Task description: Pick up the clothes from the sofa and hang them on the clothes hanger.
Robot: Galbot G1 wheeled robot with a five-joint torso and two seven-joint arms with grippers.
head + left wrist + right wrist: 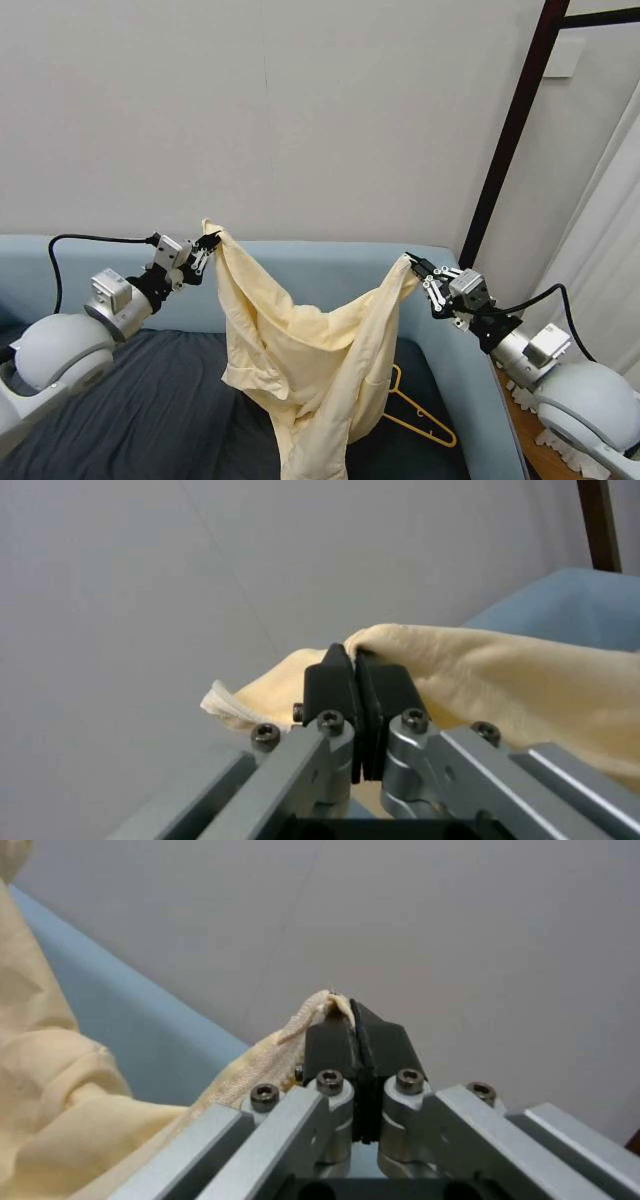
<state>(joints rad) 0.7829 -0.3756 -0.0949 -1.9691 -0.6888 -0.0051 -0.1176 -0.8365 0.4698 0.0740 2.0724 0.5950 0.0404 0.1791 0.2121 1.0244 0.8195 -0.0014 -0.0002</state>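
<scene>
Yellow shirt (310,360) held up above sofa (320,270), spread between both grippers, middle sagging toward seat. Left gripper (208,243) fingers clamped on one shirt edge. Right gripper (412,262) fingers clamped on opposite edge. Hanger (425,413) on sofa seat.

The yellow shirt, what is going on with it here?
The robot holds the shirt up over the sofa, stretched between both arms. The left gripper is shut on one top edge, the right gripper on the other. The cloth sags in the middle. A hanger lies on the sofa beside it.
</scene>
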